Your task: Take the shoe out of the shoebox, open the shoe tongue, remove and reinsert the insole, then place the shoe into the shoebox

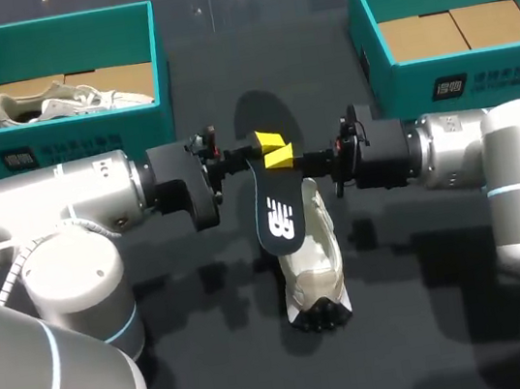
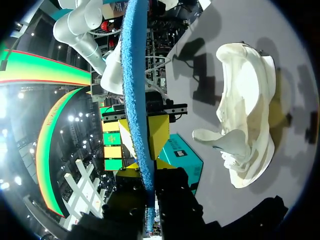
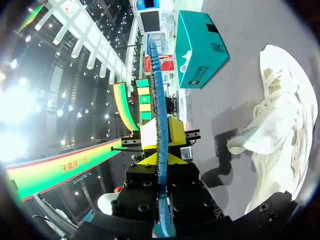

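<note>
Left gripper [image 1: 262, 142] and right gripper [image 1: 281, 157] meet mid-table, each pinching the insole [image 1: 277, 213] by its upper end, apparently a handover to re-grip it. It hangs over the shoe [image 1: 311, 263], which lies tongue-open on the table, likely ready for reinsertion.

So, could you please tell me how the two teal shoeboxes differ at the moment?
The left shoebox holds a white shoe; the right shoebox shows only its bare brown floor. The left shoebox stands beyond my left arm, the right shoebox beyond my right arm. Both are teal, open-topped, with a label on the near wall.
</note>
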`<state>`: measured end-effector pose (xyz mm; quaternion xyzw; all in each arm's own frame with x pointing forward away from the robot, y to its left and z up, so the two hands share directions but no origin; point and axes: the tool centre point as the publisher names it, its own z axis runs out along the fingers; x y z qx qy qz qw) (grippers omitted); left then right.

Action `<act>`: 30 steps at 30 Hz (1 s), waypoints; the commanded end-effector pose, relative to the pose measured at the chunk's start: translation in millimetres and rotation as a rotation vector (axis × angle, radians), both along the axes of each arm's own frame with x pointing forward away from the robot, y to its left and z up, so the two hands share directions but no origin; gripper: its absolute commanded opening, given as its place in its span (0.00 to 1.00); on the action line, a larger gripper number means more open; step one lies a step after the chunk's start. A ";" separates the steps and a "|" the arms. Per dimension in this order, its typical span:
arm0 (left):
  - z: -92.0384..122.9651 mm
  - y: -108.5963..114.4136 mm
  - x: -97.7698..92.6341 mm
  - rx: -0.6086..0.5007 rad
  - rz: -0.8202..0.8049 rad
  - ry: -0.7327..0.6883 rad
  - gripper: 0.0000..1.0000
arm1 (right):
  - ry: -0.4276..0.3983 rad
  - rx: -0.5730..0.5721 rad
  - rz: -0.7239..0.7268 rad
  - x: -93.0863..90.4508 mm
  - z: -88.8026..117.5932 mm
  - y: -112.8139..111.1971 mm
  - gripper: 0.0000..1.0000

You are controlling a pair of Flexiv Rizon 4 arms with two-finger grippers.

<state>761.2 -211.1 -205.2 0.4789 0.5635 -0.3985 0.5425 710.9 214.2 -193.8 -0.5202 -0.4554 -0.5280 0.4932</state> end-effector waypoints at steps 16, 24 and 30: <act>11.8 19.1 -6.6 -0.016 0.005 -0.014 0.00 | -0.056 -0.019 0.067 -5.0 -6.6 -35.9 1.00; 20.9 33.6 -14.0 -0.012 0.014 -0.027 0.00 | -0.101 -0.065 0.106 -6.9 -8.1 -45.2 1.00; 19.7 41.0 -18.4 0.010 0.019 -0.015 0.00 | -0.101 -0.065 0.106 -6.9 -8.1 -45.2 1.00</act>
